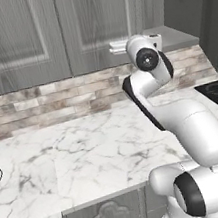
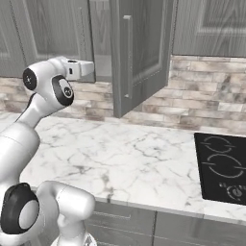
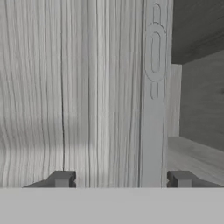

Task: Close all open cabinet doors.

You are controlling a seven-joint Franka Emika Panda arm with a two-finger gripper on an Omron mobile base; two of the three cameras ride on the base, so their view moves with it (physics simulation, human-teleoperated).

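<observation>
Hand view: hand (image 3: 122, 179) fingers apart, in front of closed cabinet door (image 3: 87, 87) edge; contact unclear, tips cropped.

arm (image 1: 184, 123): raised, reaching forward | jaws: apart, fingertips (image 3: 62, 178) level

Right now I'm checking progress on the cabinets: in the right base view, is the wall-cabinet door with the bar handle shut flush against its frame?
No, the cabinet door swings out over the marble counter, exposing the cabinet's interior beside it.

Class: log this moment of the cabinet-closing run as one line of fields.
task: close cabinet doors | open door: swung out over counter | gripper: in front of cabinet edge, nothing gripped
</observation>
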